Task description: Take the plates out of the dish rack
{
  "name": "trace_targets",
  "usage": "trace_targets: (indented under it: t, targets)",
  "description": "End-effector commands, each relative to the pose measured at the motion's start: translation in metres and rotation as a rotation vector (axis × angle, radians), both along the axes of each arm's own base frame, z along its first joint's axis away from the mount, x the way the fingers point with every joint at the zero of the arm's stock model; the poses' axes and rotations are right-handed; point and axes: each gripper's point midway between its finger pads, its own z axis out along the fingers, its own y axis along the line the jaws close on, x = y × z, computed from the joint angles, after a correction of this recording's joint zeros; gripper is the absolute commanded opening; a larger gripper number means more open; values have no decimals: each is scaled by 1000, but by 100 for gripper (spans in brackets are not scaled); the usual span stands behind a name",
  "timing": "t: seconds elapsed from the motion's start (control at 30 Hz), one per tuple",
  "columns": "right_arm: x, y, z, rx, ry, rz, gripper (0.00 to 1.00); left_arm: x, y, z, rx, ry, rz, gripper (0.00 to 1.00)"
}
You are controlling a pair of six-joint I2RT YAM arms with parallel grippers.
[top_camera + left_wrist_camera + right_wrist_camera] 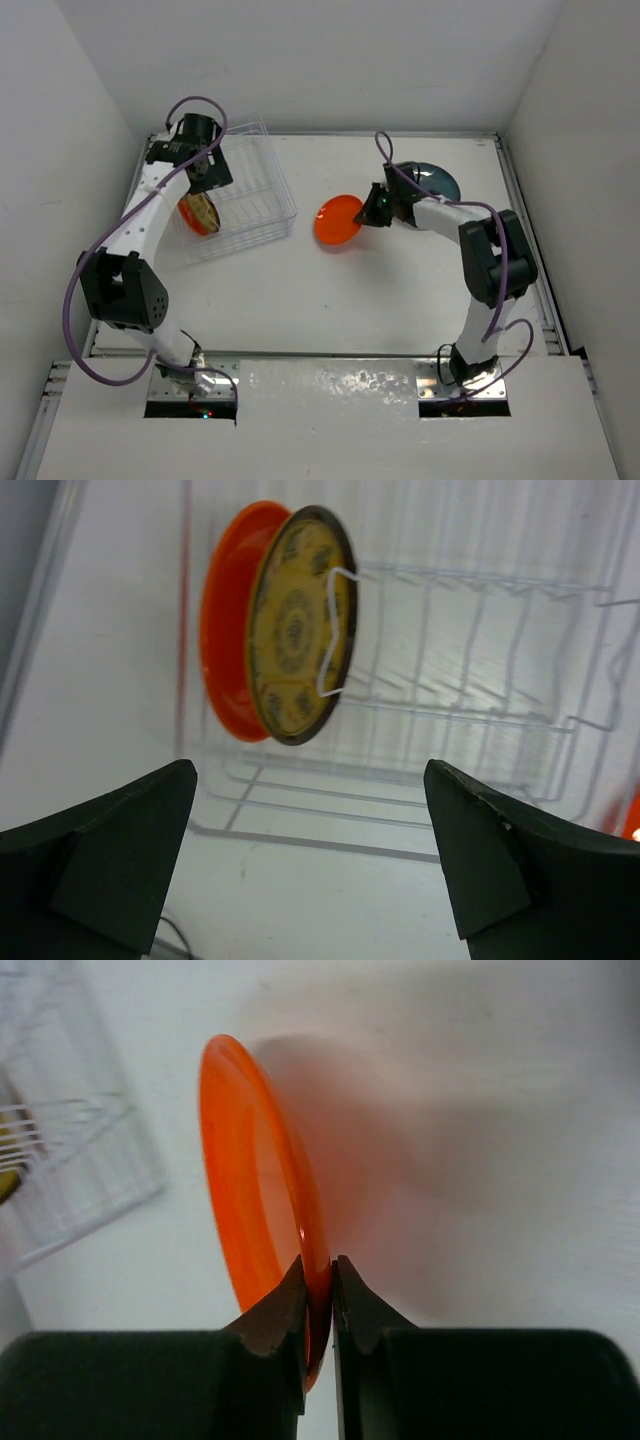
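Right wrist, right end effector pinching orange plate

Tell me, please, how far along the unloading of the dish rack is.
Done: the teal plate lies on the table, outside the rack. In hand: the right claw is shut on the rim of an orange plate, held clear of the rack. Left: the yellow-faced plate stands in a rack slot, with the open left claw facing it.
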Motion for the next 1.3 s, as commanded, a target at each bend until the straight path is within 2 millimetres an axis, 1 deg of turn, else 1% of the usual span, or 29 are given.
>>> trace_targets:
  t: [0.0, 0.03, 0.07, 0.1, 0.13, 0.17, 0.2, 0.23, 0.27, 0.3, 0.33, 0.37, 0.4, 0.43, 0.47, 0.53, 0.57, 0.7, 0.8, 0.9, 1.03, 1.07, 1.1, 1.13, 1.17, 1.23, 1.27]
  targets:
    - [10, -14, -5, -35, -35, -16, 13, -15, 31, 8, 87, 1, 47, 94]
    - [8, -17, -10, -52, -23, -16, 21, -15, 34, 6, 94, 9, 46, 91]
    - [7, -22, -11, -75, -20, -21, 38, -14, 38, 3, 104, 19, 58, 87]
    - [-2, -29, -16, -114, 20, -27, 70, -14, 39, 1, 109, 25, 60, 83]
    - [-2, -40, -18, -172, 23, -55, 79, -13, 39, 0, 111, 28, 61, 80]
    - [-5, -47, -12, -201, 20, -76, 86, -11, 39, -1, 115, 28, 62, 78]
    - [-14, -58, -15, -253, 52, -106, 92, -8, 40, -7, 119, 49, 62, 72]
    - [-19, -66, -8, -275, 47, -126, 92, -5, 41, -12, 129, 63, 62, 70]
    - [-23, -71, -6, -296, 48, -134, 92, -3, 41, -15, 132, 71, 64, 64]
    - [-33, -80, -8, -339, 71, -142, 93, -1, 41, -18, 135, 79, 65, 61]
    - [-38, -84, -7, -354, 73, -143, 93, 2, 41, -19, 136, 83, 65, 58]
    - [-41, -87, 2, -363, 53, -139, 93, 5, 41, -27, 137, 105, 63, 53]
    - [-47, -90, 2, -371, 53, -134, 93, 7, 39, -31, 131, 115, 56, 49]
    - [-49, -90, 5, -369, 45, -125, 93, 11, 37, -36, 124, 125, 51, 47]
    - [-51, -90, 14, -363, 25, -118, 93, 12, 37, -39, 122, 129, 51, 45]
    - [-55, -90, 18, -361, 13, -110, 93, 14, 39, -44, 134, 139, 65, 38]
    - [-58, -91, 24, -362, 0, -102, 93, 14, 41, -45, 141, 143, 71, 38]
    - [-59, -88, 37, -342, -31, -89, 93, 15, 46, -48, 166, 148, 91, 38]
    - [-58, -85, 43, -326, -44, -79, 93, 16, 46, -57, 164, 165, 87, 38]
    - [-55, -81, 49, -308, -54, -73, 93, 17, 46, -71, 164, 184, 86, 34]
    - [-51, -79, 56, -302, -61, -65, 93, 19, 51, -78, 163, 199, 98, 25]
    - [-49, -78, 60, -300, -69, -63, 93, 20, 53, -78, 162, 199, 103, 21]
    - [-48, -78, 62, -300, -71, -62, 93, 20, 54, -78, 161, 200, 104, 12]
    - [-48, -77, 63, -302, -72, -58, 93, 20, 55, -77, 167, 202, 103, 5]
    - [-47, -77, 66, -300, -78, -61, 93, 20, 57, -71, 178, 203, 105, 0]
    - [-47, -76, 69, -295, -79, -59, 93, 20, 63, -62, 214, 199, 120, 0]
    - [-45, -76, 72, -291, -83, -60, 93, 21, 65, -52, 225, 191, 125, 0]
